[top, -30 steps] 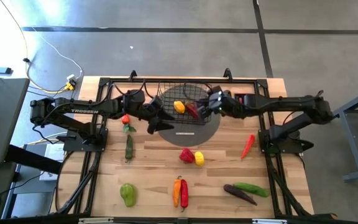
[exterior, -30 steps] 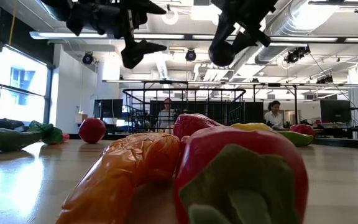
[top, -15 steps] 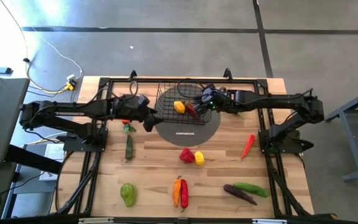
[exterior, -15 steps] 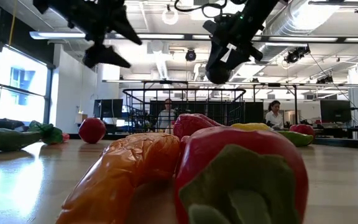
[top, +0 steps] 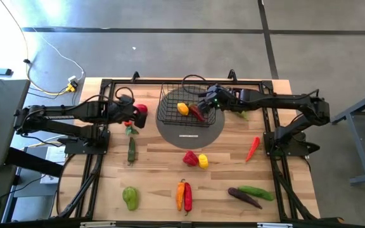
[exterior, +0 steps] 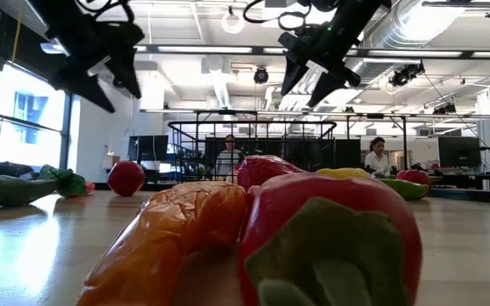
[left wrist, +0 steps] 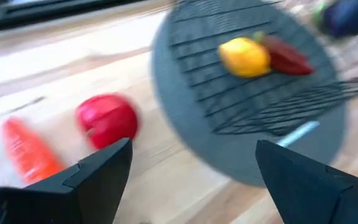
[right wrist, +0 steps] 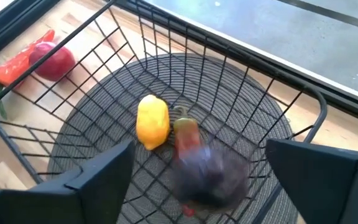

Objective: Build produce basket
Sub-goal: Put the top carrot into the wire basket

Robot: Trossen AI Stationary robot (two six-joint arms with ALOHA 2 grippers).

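The right gripper (top: 203, 100) now hangs over the basket (top: 170, 118) with its fingers wide; a moment ago they were closed on a dark purple thing. In the right wrist view that purple thing (right wrist: 211, 176) is a blur dropping into the basket, beside the lemon (right wrist: 152, 121) and red pepper (right wrist: 186, 132) already inside. So one more piece of produce looks to be going in. The left gripper (top: 134, 116) has pulled back from the basket toward the tomato (top: 141, 109) at the left side of the bench (top: 157, 171). Its fingers are wide and hold nothing. The high view shows the many pieces still lying on the bench, which the wrist views miss. The low view shows both grippers up in the air, but the pieces in the basket cannot be made out there.
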